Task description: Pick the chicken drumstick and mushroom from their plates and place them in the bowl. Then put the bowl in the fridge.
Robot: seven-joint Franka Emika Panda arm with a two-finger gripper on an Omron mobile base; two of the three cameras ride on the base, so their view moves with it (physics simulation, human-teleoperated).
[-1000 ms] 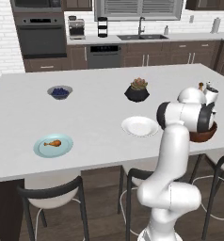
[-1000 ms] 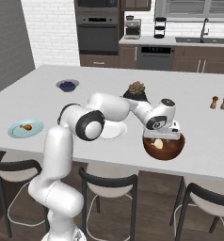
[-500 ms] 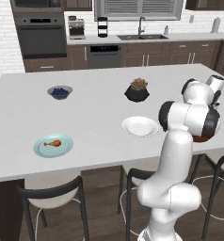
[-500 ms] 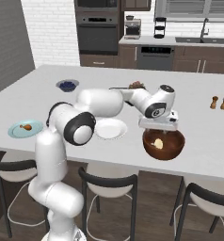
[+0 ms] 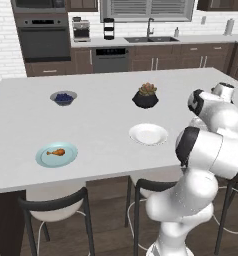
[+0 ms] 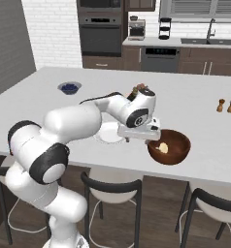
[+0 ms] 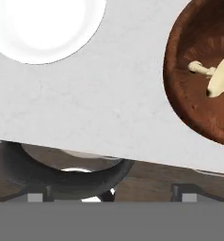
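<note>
Counter (image 6: 195, 104) holds bowl (image 6: 172, 147) with mushroom (image 6: 163, 147) beside open hand (image 6: 140, 139).

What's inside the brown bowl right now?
The mushroom lies inside the wooden bowl, pale against the brown wall; the right base view shows it too. Nothing else shows in there, though the bowl's near wall hides part of its floor. The drumstick is on the blue plate.

Glossy white rounded arm segments, dark grey/black joint rings, boxy white hand, pincer (image 6: 141, 139) with small dark finger tips.
</note>
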